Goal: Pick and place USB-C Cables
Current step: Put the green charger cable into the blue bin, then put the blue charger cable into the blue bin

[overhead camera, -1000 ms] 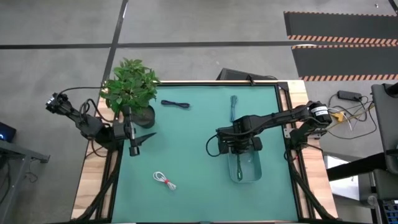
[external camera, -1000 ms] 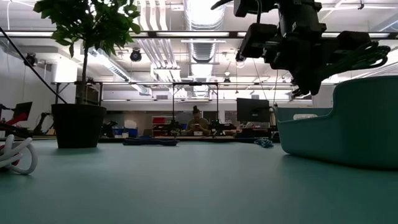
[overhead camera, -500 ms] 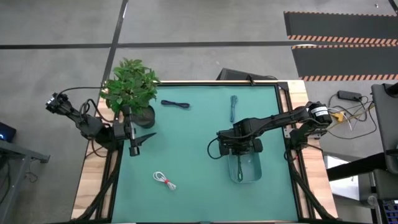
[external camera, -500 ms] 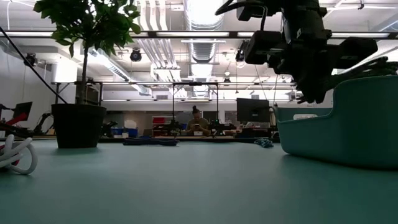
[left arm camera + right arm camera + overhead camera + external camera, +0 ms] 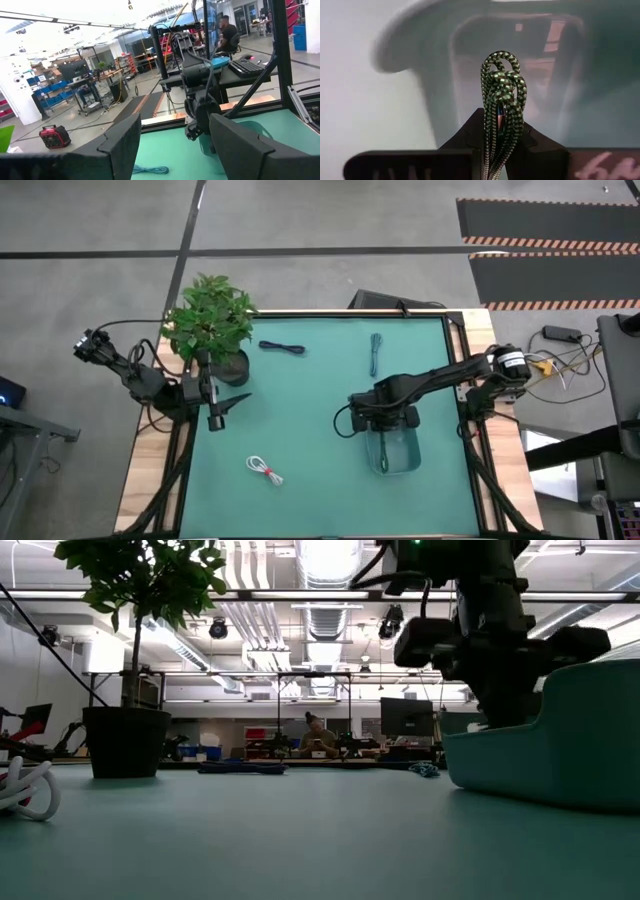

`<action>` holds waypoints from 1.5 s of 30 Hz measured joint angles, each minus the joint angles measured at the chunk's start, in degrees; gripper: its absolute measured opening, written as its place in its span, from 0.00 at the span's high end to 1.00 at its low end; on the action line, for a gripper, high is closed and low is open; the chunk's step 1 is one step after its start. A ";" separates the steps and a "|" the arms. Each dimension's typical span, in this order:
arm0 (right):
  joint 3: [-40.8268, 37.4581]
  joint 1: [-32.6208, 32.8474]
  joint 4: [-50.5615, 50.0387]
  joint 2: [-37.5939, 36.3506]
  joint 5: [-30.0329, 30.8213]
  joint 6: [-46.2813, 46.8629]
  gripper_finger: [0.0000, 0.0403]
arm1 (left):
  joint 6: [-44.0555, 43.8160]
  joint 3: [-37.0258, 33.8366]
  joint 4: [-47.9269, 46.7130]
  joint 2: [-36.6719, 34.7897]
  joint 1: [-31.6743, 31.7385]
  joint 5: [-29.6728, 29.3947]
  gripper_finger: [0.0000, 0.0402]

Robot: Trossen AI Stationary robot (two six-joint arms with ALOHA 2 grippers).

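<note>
Potted plant at far left corner, beside idle left gripper, fingers spread. Right gripper clenched on green braided USB-C cable, loops poking out past fingertips, directly above teal bin near right edge. Light blue cable, navy cable, white cable scattered on teal mat, well apart. Centre open.

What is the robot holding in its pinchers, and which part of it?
The right gripper is shut on a dark green cable, pinching the bundle's lower end so its loops stick out over the teal bin. The left gripper is open and empty.
</note>
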 joint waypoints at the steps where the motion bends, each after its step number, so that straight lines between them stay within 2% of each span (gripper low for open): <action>1: -0.12 0.00 0.24 0.45 -0.02 -0.37 0.93 | 0.01 0.00 0.01 0.00 0.00 0.00 0.45; 19: -0.07 -0.02 1.73 6.77 -0.01 -4.81 0.92 | 0.02 -0.02 0.00 0.07 0.00 0.00 0.45; 35: 0.50 -0.02 2.10 6.13 -1.59 -5.25 0.68 | 0.04 -0.04 -0.01 0.09 0.00 0.00 0.45; 45: 3.44 -0.02 -2.78 1.22 -2.03 -5.98 0.59 | 0.04 -0.04 -0.01 0.11 0.00 0.00 0.45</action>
